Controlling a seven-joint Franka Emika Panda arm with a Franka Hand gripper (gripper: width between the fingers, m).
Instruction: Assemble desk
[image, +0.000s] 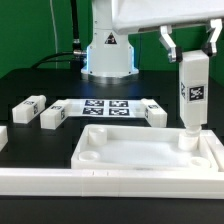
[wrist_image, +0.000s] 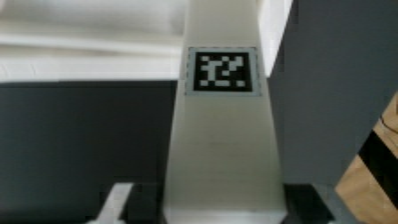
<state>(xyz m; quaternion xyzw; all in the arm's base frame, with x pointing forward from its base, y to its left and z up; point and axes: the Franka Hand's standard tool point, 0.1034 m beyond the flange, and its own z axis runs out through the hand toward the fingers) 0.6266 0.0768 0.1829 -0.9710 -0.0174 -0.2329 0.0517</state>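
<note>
The desk top (image: 120, 155), a white rimmed tray, lies at the front of the black table. My gripper (image: 190, 52) is shut on one white leg block (image: 192, 95), held upright with its tag facing the camera. The block's lower end hangs above the tray's far corner at the exterior view's right. In the wrist view the same leg (wrist_image: 222, 130) runs away from my gripper (wrist_image: 217, 212), one dark finger on each side of it. Two loose legs (image: 30, 105) (image: 52, 118) lie at the exterior view's left. A third leg (image: 155, 112) lies behind the tray.
The marker board (image: 105, 108) lies flat between the loose legs, in front of the robot base (image: 108, 55). A long low white rail (image: 110, 185) runs along the tray's front edge. Another white rail end (image: 3, 135) shows at the exterior view's left edge.
</note>
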